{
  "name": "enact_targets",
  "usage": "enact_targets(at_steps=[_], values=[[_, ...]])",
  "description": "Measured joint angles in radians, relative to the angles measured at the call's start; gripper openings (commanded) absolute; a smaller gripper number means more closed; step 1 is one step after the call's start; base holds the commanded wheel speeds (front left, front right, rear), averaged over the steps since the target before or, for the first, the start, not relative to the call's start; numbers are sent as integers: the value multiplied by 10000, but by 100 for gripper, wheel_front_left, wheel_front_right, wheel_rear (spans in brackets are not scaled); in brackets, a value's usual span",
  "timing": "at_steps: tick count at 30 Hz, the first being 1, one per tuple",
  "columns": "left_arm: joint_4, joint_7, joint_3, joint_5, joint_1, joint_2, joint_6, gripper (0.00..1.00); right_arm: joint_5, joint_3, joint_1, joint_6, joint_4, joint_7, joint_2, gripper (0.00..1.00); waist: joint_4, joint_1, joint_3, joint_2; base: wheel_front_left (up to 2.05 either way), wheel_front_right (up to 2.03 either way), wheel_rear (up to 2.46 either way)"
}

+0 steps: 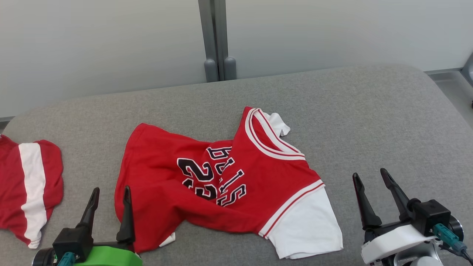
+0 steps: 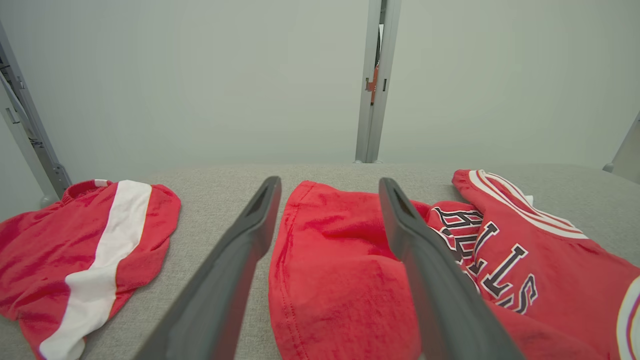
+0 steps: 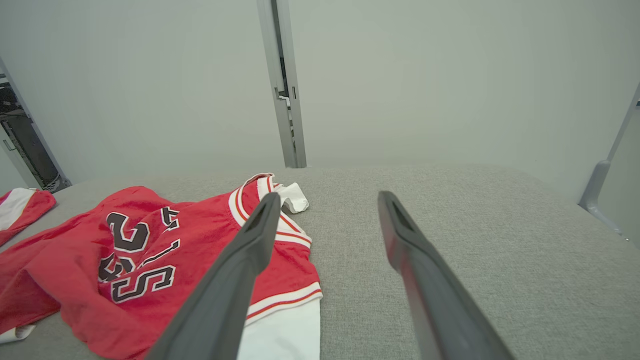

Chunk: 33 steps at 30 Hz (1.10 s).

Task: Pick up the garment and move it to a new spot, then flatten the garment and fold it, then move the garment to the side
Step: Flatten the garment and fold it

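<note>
1. The garment point(image 1: 221, 184), a red jersey with dark lettering, lies crumpled near the middle of the grey table point(image 1: 369, 111), closer to the robot's edge than to the far one. It is not yet flattened or folded.
2. Its long axis runs across the head view. The hem point(image 1: 123, 177) is at the robot's left, and the collar point(image 1: 271, 138) and one white sleeve point(image 1: 306, 225) are at the right.
3. The left hand point(image 1: 112, 188) is released, with its fingers spread and nothing between them. It sits at the hem end. In the left wrist view the hem corner lies between the two fingers and ahead of them.
4. The right hand point(image 1: 369, 172) is also released and holds nothing. It stands apart from the white sleeve, with bare table between them, so the left hand is the nearer of the two.
5. The left fingers do not touch the cloth but hover well above it.
6. A second red garment with a white stripe point(image 1: 29, 184) lies at the far left, well apart from the jersey.
7. Judged from this, the pickup has not begun. The left hand need only go forward and down onto the hem, while the right must move to its left to reach the sleeve or collar.
</note>
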Motion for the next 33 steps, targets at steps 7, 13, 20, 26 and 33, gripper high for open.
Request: enact_targets(at_steps=[7, 13, 20, 26, 33], values=[[-196, 0, 163, -117, 38, 63, 69, 100, -12, -31, 161, 0, -163, 73, 81, 100, 68, 0, -44, 0, 0, 0, 0], [-422, 2, 228, -203, 194, -65, 150, 100, -10, -128, 200, 0, -182, 73, 234, 100, 194, 0, -6, 0, 0, 0, 0], [-395, 2, 205, -96, 193, -92, 134, 100, -12, -173, 199, 0, -184, 113, 307, 100, 308, 0, 26, 0, 0, 0, 0], [-380, 0, 169, 96, 193, -88, 90, 100, -17, -180, 199, 0, -188, 119, 328, 100, 354, 0, 22, 0, 0, 0, 0], [-209, 0, 121, 272, 193, -40, 84, 100, -84, -201, 199, 0, -186, 161, 349, 100, 342, 0, 34, 0, 0, 0, 0]])
